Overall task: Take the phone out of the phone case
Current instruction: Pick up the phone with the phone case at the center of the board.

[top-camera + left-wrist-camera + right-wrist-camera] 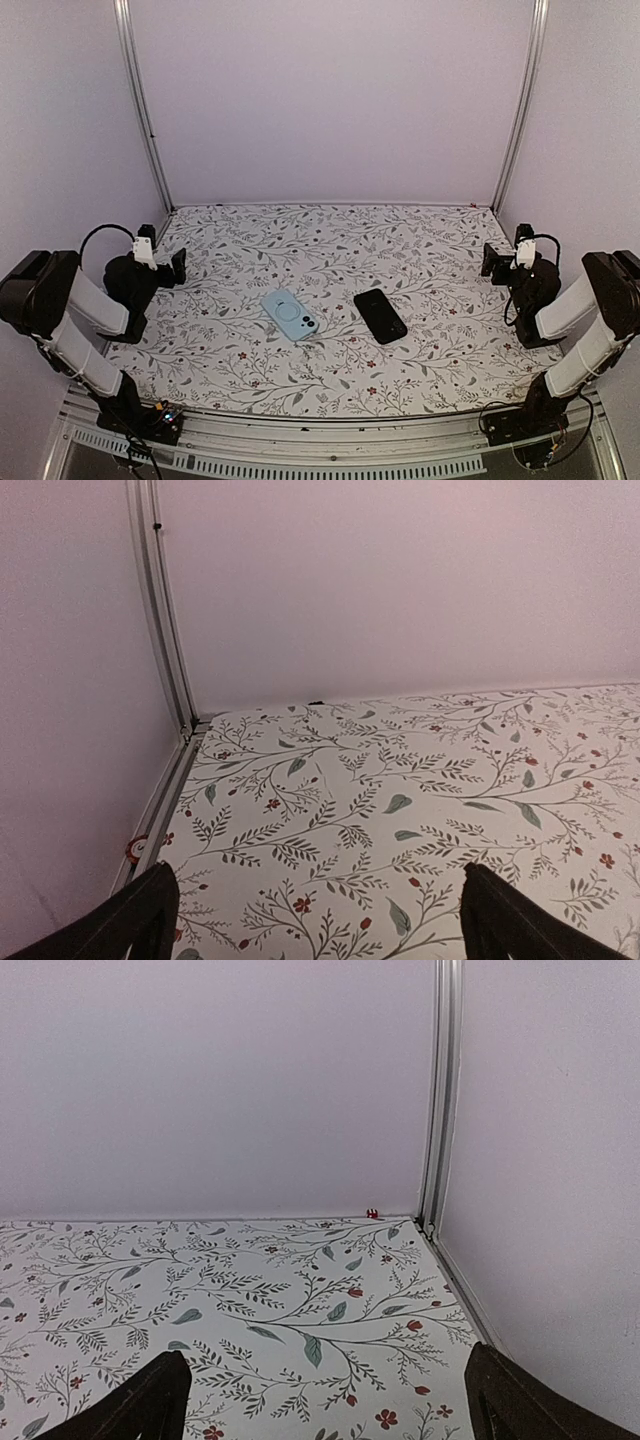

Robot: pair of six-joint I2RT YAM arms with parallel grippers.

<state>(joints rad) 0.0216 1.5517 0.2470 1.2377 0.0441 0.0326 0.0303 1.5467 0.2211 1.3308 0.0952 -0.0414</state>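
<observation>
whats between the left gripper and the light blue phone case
Nothing but a bare stretch of floral table cover lies between the left gripper and the light blue case. Only the top external view shows it.

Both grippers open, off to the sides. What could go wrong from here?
1. The case lies back up; whether a phone is inside cannot be told. A black phone lies beside it, apart, so the wrong one may get grabbed.
2. The wrist views of the left gripper and right gripper show neither item; the approach would likely lean on the top view alone.
</observation>
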